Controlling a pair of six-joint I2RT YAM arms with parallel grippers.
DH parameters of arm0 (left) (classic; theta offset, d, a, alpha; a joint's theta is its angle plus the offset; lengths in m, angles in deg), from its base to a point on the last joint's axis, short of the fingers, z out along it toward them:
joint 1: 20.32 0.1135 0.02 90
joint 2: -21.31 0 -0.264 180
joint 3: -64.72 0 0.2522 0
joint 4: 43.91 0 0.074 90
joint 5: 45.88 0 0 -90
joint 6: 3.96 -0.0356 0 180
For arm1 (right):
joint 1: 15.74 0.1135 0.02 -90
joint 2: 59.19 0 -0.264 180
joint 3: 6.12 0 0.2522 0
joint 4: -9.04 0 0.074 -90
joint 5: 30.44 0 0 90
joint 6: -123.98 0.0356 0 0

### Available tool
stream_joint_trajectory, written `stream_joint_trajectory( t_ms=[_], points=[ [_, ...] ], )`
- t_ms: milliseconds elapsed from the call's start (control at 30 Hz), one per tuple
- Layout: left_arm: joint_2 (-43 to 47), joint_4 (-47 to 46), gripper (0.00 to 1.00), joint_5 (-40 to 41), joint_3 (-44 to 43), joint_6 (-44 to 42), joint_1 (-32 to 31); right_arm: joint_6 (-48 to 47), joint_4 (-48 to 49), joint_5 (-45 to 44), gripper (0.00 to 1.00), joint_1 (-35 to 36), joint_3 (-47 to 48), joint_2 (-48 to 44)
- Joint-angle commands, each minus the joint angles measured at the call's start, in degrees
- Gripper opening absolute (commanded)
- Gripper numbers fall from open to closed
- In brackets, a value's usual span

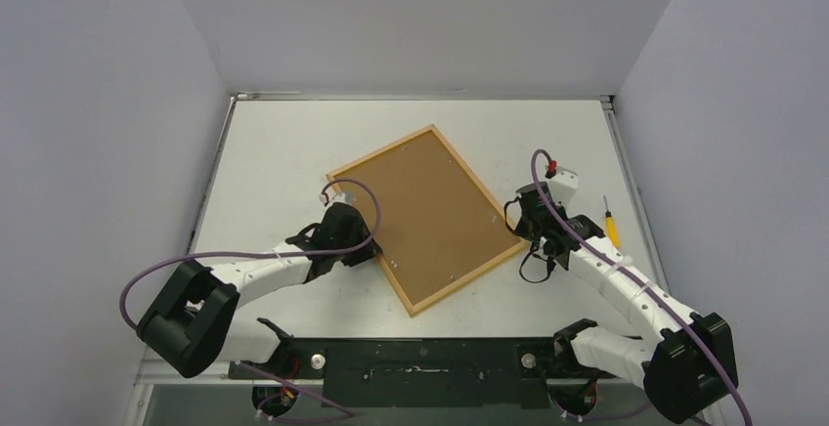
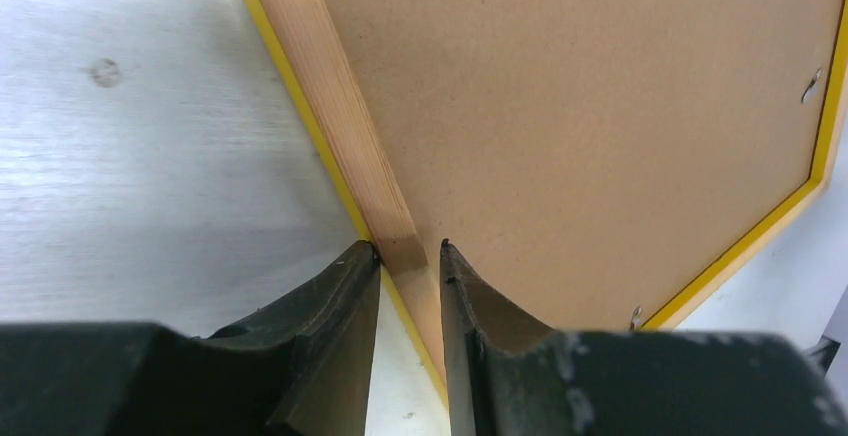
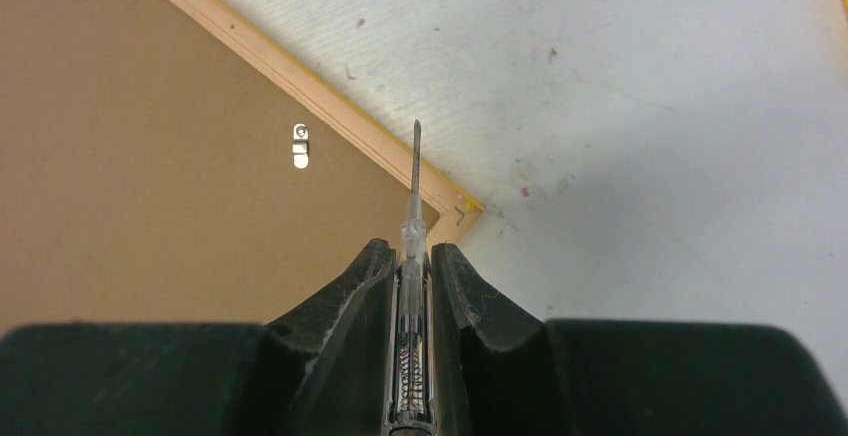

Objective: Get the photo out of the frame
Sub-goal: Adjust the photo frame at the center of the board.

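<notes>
The left gripper [image 2: 410, 246] sits at the left edge of the frame [image 1: 425, 216], which lies face down on the table [image 1: 274, 152]. Its fingers stand a little apart. One tip is outside the wood rim [image 2: 330, 86] and the other is inside it on the brown backing [image 2: 600, 106]. I cannot tell whether they pinch the rim. The backing spreads ahead of this gripper and to its right. The photo is hidden beneath the backing.

The right gripper [image 3: 411, 248] is at the frame's right corner, clamped on a clear screwdriver [image 3: 416, 166] that points straight ahead. Its shaft crosses the rim just beside the corner. A metal tab [image 3: 300, 146] lies on the backing, ahead and to the left of these fingers. A yellow-handled screwdriver [image 1: 611, 226] lies on the table to the right of this gripper, beside the arm.
</notes>
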Motion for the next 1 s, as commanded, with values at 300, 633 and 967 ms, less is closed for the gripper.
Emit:
stream_joint_trajectory(
  t_ms=[300,633,967],
  points=[
    [0.2,6.8,0.34,3.7,-8.5,-3.7,-2.5,10.5,-20.3,-8.8,0.05,-0.3,5.6,-3.6],
    [2.4,7.1,0.42,4.2,-13.1,-10.8,8.2,8.8,-18.3,0.8,0.05,-0.3,3.6,-3.4],
    [-13.4,-3.9,0.58,4.3,-28.6,-27.2,13.5,6.2,-12.0,5.6,0.05,-0.5,2.4,-1.4]
  ],
)
